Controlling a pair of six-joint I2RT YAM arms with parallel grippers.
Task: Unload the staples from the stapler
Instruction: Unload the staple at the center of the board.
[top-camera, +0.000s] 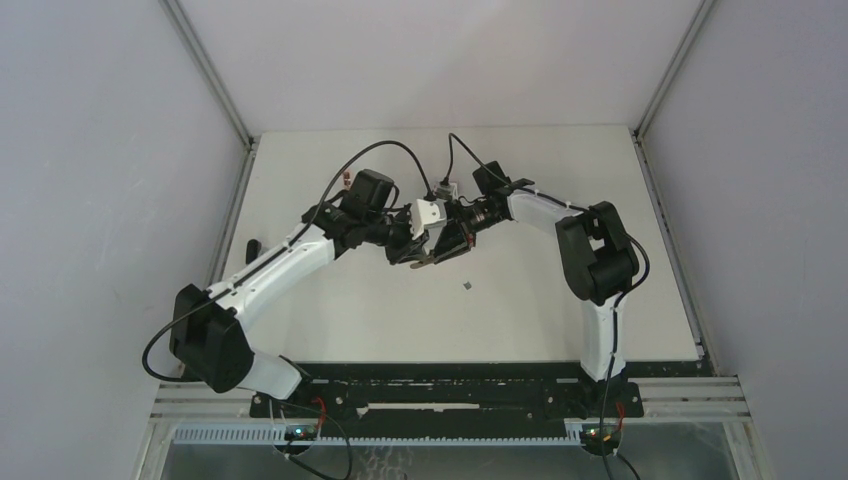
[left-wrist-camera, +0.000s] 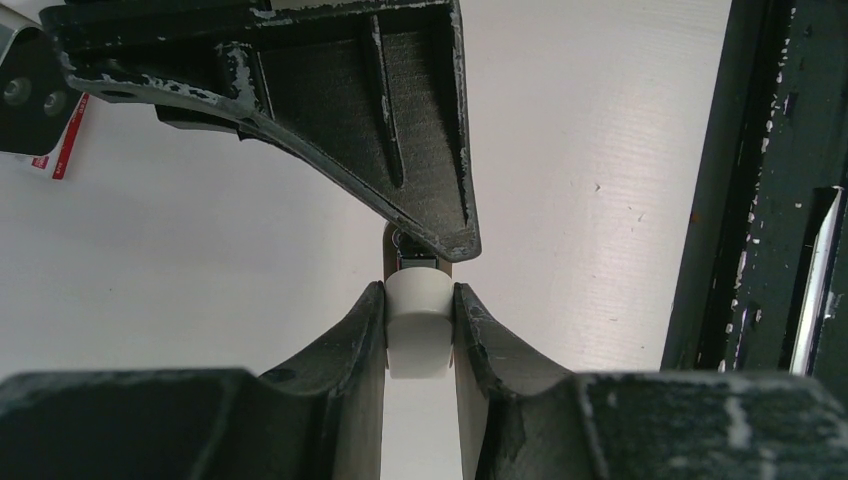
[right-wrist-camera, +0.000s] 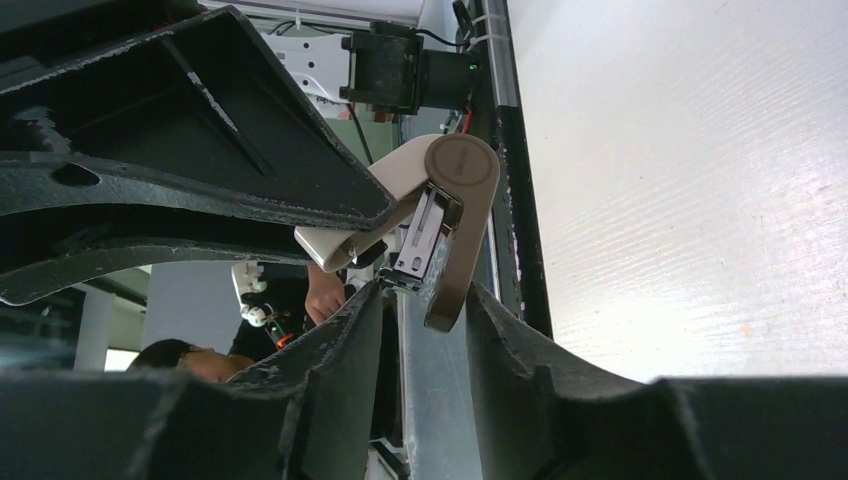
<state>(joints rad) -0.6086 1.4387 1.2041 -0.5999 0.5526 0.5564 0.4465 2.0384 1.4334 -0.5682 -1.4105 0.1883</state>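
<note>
The stapler (top-camera: 437, 256) hangs above the middle of the table, hinged open between both grippers. My left gripper (left-wrist-camera: 418, 290) is shut on its cream top part (left-wrist-camera: 418, 335). In the right wrist view the brown base (right-wrist-camera: 452, 250) and the metal magazine (right-wrist-camera: 422, 235) spread from the round hinge. Their ends sit between the tips of my right gripper (right-wrist-camera: 425, 290), which is still closing in on them. A tiny grey block of staples (top-camera: 468, 286) lies on the table just below the grippers. Whether staples sit in the magazine is hidden.
A small red-and-white box (left-wrist-camera: 62, 150) lies flat on the table beyond the left gripper. The white table (top-camera: 628, 330) is walled on three sides. A black rail (top-camera: 450, 385) runs along the near edge by the arm bases.
</note>
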